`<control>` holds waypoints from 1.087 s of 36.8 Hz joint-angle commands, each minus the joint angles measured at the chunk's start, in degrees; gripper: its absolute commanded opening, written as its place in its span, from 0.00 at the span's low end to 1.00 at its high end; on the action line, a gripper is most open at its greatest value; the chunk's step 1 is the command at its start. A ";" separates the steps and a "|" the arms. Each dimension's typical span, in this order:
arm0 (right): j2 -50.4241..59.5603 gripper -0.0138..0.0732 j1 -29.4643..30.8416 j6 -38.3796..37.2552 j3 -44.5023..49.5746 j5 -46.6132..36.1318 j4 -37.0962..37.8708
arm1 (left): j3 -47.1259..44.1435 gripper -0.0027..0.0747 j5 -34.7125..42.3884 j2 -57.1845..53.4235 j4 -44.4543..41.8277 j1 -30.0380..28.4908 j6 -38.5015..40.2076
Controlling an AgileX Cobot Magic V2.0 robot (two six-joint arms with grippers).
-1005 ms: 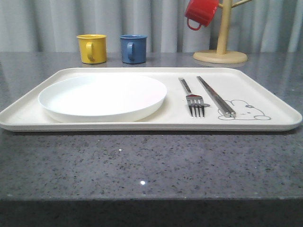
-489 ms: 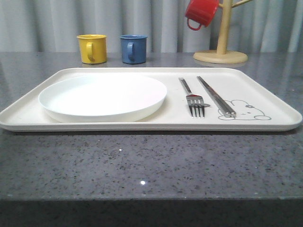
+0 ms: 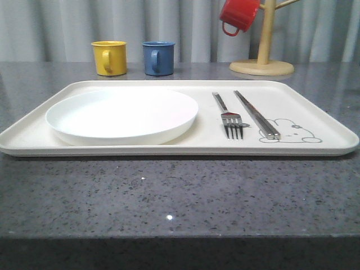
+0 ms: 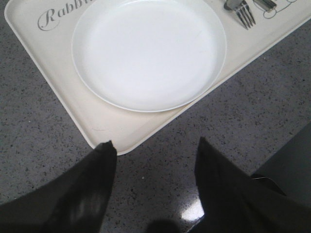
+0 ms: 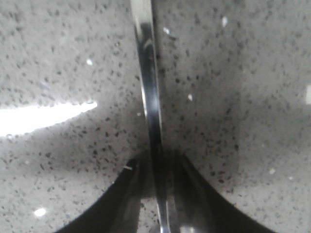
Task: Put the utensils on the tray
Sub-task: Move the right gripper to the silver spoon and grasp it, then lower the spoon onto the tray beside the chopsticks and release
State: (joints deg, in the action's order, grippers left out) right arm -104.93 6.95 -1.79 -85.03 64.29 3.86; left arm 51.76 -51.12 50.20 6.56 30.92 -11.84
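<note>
Grey speckled stone countertop (image 3: 180,197) runs forward to a pale pleated curtain (image 3: 62,25) at the back. Seen from the right wrist, the right gripper (image 5: 158,172) has its two dark fingers (image 5: 129,194) drawn in close on either side of a slim shiny metal handle (image 5: 148,97), which runs straight out from between them just above the counter; the fingers are not yet closed on it, and which utensil the handle belongs to cannot be told. From the left wrist, the left gripper (image 4: 153,150) hangs partly open and holds nothing, its fingertips above the counter just off the near corner of the tray (image 4: 53,82). That cream tray (image 3: 315,147) lies flat on the counter and carries a round white plate (image 3: 122,115) on its left half. To the right of the plate the fork (image 3: 230,120) lies with its tines toward the camera, and just beside it the pair of chopsticks (image 3: 257,115) lies parallel, the near ends reaching a grey bunny drawing (image 3: 292,131). Behind the tray stand a yellow mug (image 3: 109,57) and a blue mug (image 3: 157,58) side by side, and farther right a wooden mug tree (image 3: 262,53) holds a red mug (image 3: 239,16). Grey script on the tray reads "Rabb" (image 4: 60,13) before the plate covers the remaining letters.
</note>
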 commanded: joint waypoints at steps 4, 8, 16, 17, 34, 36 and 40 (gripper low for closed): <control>2.10 0.33 0.47 0.56 -1.73 -0.57 0.76 | 1.41 0.51 3.50 -0.26 0.57 0.43 0.55; 2.15 0.21 0.47 0.62 -1.79 -0.52 0.76 | 1.41 0.51 3.50 -0.26 0.57 0.43 0.55; 2.46 0.08 0.47 0.62 -2.84 1.98 -0.43 | 1.41 0.51 3.50 -0.26 0.57 0.43 0.55; 2.71 0.08 0.40 0.68 -3.09 3.03 -0.91 | 1.41 0.51 3.50 -0.26 0.57 0.43 0.55; 10.15 0.08 -12.34 1.48 -3.80 10.23 -11.80 | 1.41 0.51 3.50 -0.26 0.57 0.43 0.55; 10.15 0.08 -14.29 0.92 -3.80 9.80 -13.52 | 1.41 0.51 3.50 -0.26 0.57 0.43 0.55; 10.05 0.08 -17.08 -2.16 -3.70 9.10 -14.27 | 1.41 0.51 3.50 -0.26 0.57 0.43 0.55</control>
State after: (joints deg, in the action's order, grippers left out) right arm -97.57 -8.02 -1.79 -87.15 70.12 -9.12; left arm 51.76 -51.12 50.20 6.56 30.92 -11.84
